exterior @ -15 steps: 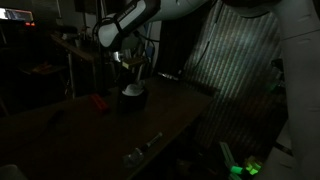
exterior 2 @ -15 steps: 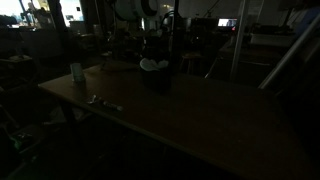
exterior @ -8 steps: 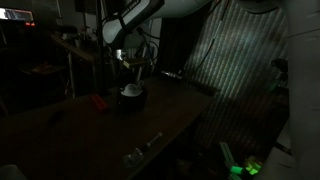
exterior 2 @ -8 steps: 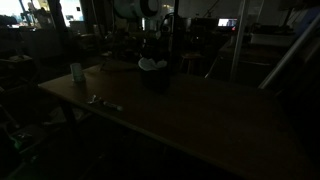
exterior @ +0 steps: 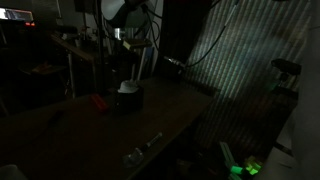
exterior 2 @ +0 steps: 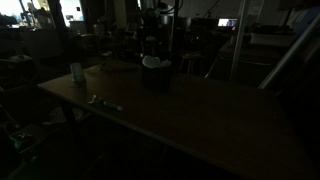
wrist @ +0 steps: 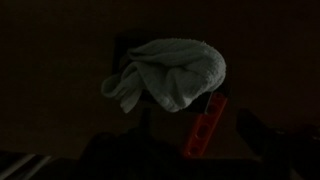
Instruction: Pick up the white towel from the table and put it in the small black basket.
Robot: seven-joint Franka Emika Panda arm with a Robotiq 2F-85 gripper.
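The white towel (wrist: pixel 170 75) is seen heaped in the mouth of the small black basket (exterior: pixel 130 101) on the far part of the surface (exterior 2: pixel 200 120), and the gripper (exterior: pixel 128 45) is held above it, spread wide and empty, so the task is judged essentially done.

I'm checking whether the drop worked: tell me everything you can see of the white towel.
The white towel looks like soft terry cloth. It is crumpled into a rounded bundle, with a loose corner trailing to one side in the wrist view. In both exterior views it sits bunched at the top of the small black basket and bulges above the rim. Only the basket is seen touching it. A red object lies nearby, apart from it.
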